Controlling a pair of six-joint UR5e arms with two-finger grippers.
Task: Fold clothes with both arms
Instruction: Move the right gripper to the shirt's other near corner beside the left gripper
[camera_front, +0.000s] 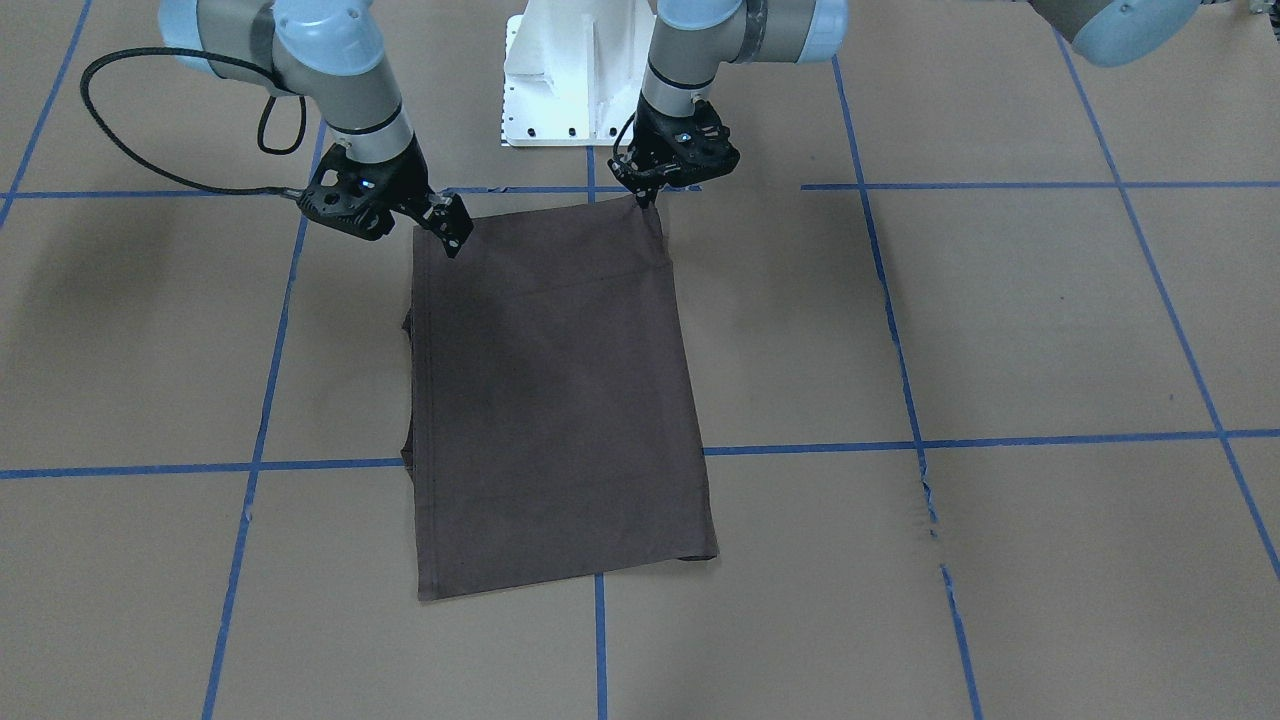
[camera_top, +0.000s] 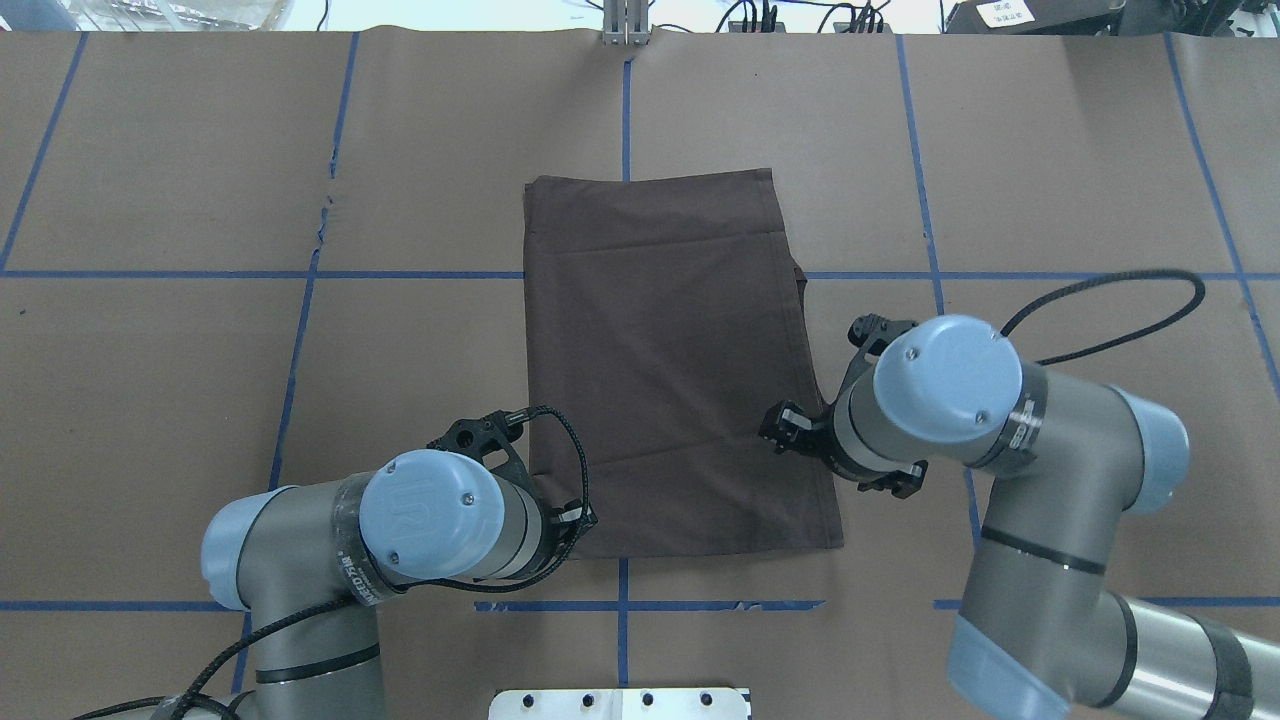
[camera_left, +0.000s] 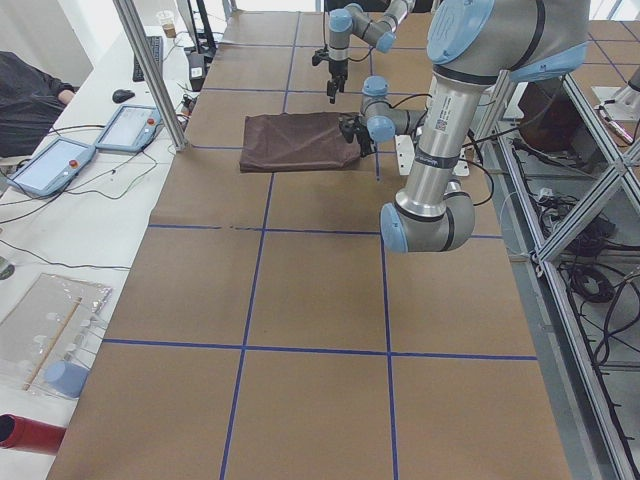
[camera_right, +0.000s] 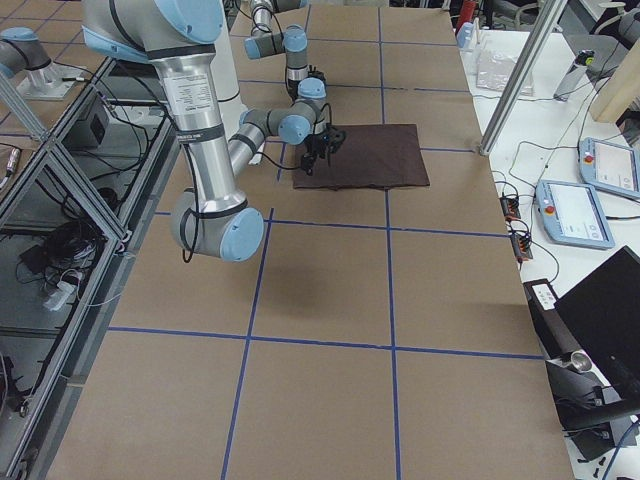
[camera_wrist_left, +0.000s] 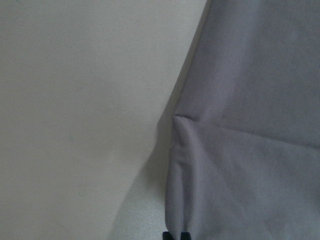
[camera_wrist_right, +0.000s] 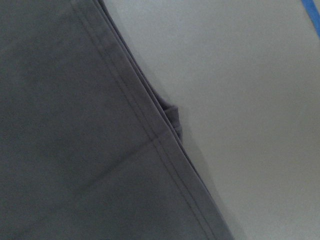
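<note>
The left gripper pinches a corner of the brown shirt, and the right gripper is open and holds nothing.

T-shirt flat on table, before pedestal base.

dark t-shirt, double-stitched hem diagonal, pale table, blue tape corner
</note>
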